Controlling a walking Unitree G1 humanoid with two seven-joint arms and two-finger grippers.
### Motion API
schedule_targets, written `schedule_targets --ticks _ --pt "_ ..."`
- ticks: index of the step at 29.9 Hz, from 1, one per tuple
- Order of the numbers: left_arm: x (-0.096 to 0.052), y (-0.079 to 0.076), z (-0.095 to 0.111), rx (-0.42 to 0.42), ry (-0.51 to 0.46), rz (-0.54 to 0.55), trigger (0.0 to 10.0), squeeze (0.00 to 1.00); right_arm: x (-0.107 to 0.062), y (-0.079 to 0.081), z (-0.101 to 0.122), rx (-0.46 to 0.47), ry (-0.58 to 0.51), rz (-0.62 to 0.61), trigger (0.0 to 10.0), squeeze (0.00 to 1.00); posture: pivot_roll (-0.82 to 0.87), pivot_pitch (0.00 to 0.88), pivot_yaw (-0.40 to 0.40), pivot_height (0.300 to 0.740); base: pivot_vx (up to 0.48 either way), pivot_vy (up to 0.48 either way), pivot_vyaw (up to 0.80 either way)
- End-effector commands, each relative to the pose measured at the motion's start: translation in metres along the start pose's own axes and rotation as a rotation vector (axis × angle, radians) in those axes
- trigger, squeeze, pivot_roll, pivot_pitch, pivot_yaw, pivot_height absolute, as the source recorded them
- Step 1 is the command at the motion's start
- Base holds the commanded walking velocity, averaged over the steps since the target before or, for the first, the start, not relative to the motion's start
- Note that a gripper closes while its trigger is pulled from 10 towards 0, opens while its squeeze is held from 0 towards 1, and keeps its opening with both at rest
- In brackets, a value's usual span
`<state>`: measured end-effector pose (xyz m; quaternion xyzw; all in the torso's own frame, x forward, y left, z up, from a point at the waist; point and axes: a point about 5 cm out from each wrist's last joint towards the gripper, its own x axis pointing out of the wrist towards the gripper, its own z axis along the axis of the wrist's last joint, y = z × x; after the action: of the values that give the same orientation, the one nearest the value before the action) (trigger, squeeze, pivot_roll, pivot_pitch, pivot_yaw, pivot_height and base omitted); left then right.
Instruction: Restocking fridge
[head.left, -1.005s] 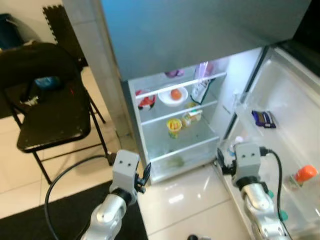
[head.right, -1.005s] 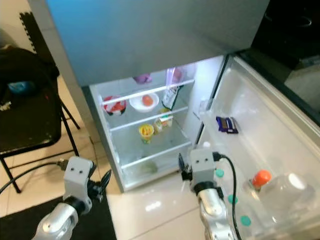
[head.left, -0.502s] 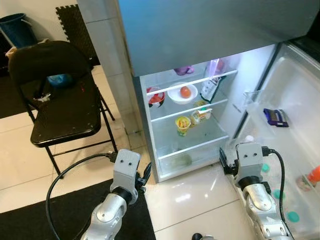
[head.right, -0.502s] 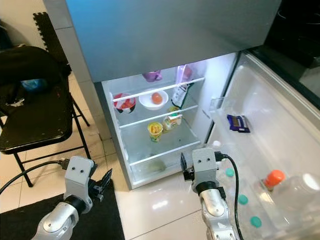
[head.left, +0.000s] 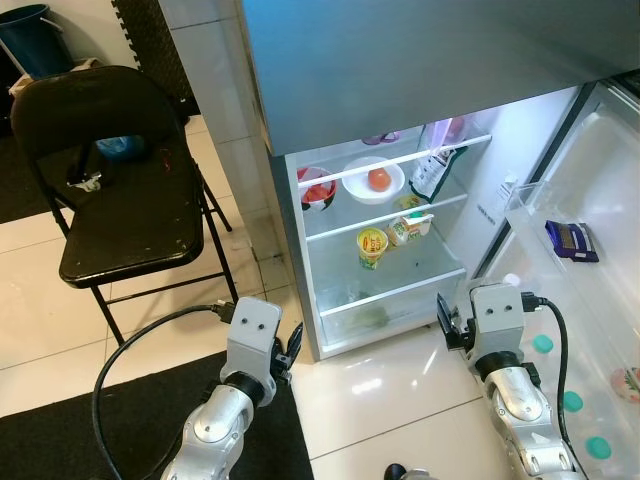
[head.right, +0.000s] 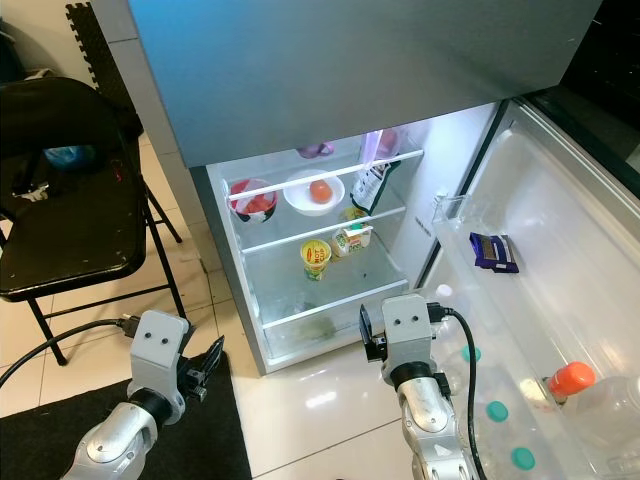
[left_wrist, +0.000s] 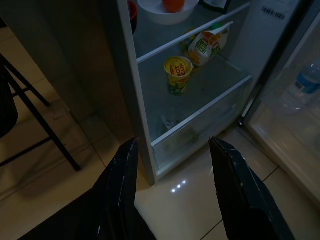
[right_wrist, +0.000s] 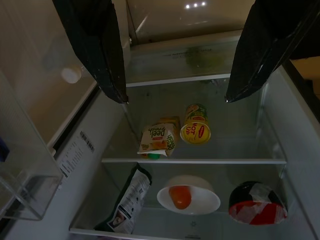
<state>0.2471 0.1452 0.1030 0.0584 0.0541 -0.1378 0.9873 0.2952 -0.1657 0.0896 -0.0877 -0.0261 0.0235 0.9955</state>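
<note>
The open fridge (head.left: 300, 260) lies ahead; my right tool (head.left: 443, 322), fingers spread and empty, hangs nearer its lit shelves than my left tool (head.left: 291, 345), also spread, by the near-left corner.

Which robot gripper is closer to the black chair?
Left. The left gripper hangs just below and beside the chair; the right gripper is across the open fridge, by its door.

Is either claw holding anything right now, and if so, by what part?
Nothing is held. The left claw and the right claw both hang open in front of the open fridge, with only empty space between their fingers.
</note>
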Motion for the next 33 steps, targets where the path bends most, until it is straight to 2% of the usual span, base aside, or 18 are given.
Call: schedule_targets --ticks 1,9,33 --pt "-0.0026 -0.0020 -0.0054 0.001 0.020 -0.011 10.0 0.00 -0.0043 0.0004 -0.0067 -0.003 0.025 0.004 10.0 0.00 -0.08 0.175 0.024 0.737 0.000 -0.465 0.00" --pt "-0.0025 -0.0011 -0.0049 0.002 0.018 -0.002 10.0 0.00 -0.0045 0.0002 -0.0070 -0.004 0.026 0.003 10.0 0.00 -0.09 0.177 0.024 0.737 0.000 -0.454 0.00" --pt "-0.0023 0.0047 -0.0059 -0.007 0.019 0.035 10.0 0.00 -0.0054 0.0004 -0.0093 -0.005 0.032 0.007 10.0 0.00 -0.08 0.178 0.024 0.737 0.000 0.000 0.00"
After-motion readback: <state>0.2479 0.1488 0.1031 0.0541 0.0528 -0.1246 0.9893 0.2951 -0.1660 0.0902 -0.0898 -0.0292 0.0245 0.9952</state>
